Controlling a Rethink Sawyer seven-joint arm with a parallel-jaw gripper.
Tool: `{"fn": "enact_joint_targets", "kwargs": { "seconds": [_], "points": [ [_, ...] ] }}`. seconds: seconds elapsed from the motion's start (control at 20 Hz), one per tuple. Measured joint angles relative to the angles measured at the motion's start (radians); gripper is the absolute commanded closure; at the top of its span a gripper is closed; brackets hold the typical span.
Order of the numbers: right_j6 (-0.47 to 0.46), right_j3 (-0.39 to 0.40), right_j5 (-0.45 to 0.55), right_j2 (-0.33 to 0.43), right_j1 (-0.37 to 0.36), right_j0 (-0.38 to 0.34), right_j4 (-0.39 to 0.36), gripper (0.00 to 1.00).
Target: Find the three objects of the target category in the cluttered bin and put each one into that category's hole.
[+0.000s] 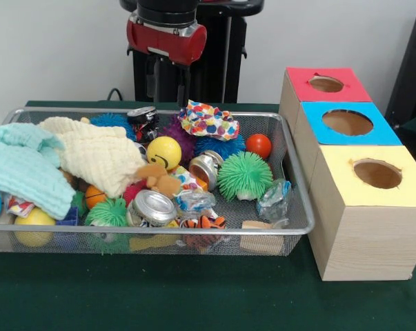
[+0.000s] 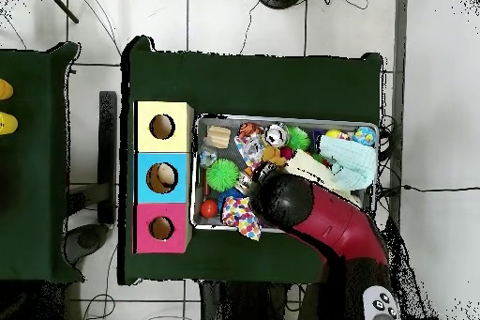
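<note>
- Gripper [image 1: 167, 86] hangs over the far side of the bin [image 1: 299, 207], just above a squashed can [image 1: 143, 114] and the purple spiky ball [image 1: 178, 134].
- I cannot tell if the fingers are wide or narrow. They are dark against the dark stand behind them. I see nothing held.
- I cannot tell which kind of thing I must find. All the toys and cans I can see are in the bin. The red box [image 1: 352, 89], the blue box [image 1: 387, 134] and the yellow box [image 1: 363, 227] stand in a row, touching the side of the bin.
- What could go wrong:
  - Things lie packed and piled, so a grab may catch two at once or push one deeper.
  - The pale green cloth [image 1: 21, 165] and the cream cloth [image 1: 101, 158] cover one end. Something I need may hide under them, and a cloth may snag and lift.
  - The silver can [image 1: 154, 205] looks smooth and bent, so I think it can slip.
  - The green spiky ball [image 1: 243, 174] looks soft and may squish out.
- The front view shows the gripper and how high the pile is.
- The overhead view hides the gripper under the red arm [image 2: 328, 218]. But it looks straight down the three holes. Something pale may sit in the blue hole [image 2: 162, 177].
- The green bench [image 1: 194, 296] has room beside the bin.
</note>
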Motion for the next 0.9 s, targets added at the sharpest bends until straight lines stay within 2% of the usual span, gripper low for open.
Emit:
{"fn": "enact_joint_targets", "kwargs": {
  "seconds": [0.7,0.9],
  "points": [
    [0.000,0.001,-0.005,0.025,-0.001,-0.011,0.011,0.00],
    [0.000,0.015,-0.065,0.063,-0.004,-0.029,0.023,0.00]
  ]
}}
